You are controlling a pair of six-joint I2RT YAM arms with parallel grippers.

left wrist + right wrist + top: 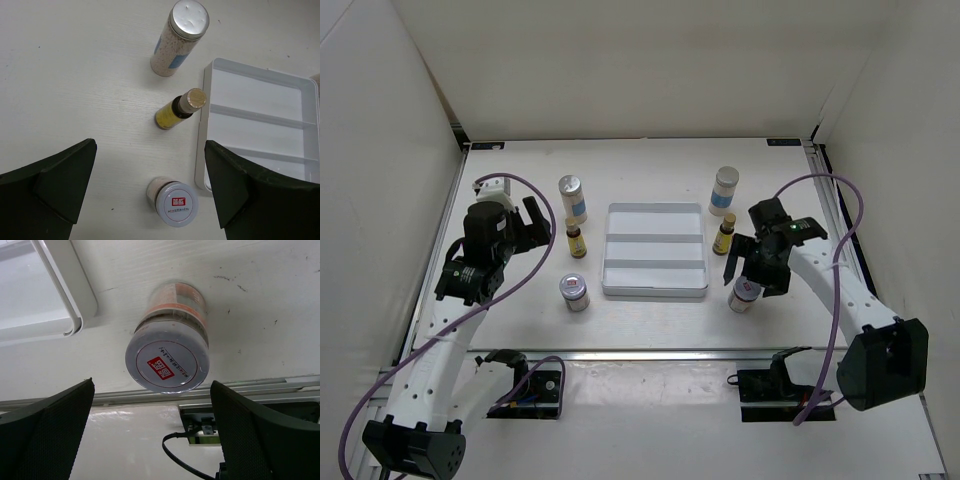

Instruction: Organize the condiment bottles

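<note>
Just below and ahead of the right gripper [152, 390], centred on the gap between its fingers, a squat silver-lidded jar [167, 362] stands upright on the table, lid facing the wrist. Its long axis runs along the approach line. The fingers are spread apart and touch nothing. The white tray [65, 295] sits just beside the jar, off to one finger's side. This arm is plainly the nearer. The left gripper [150, 145], also spread, hovers off to the left of the other jar [172, 202].
</note>
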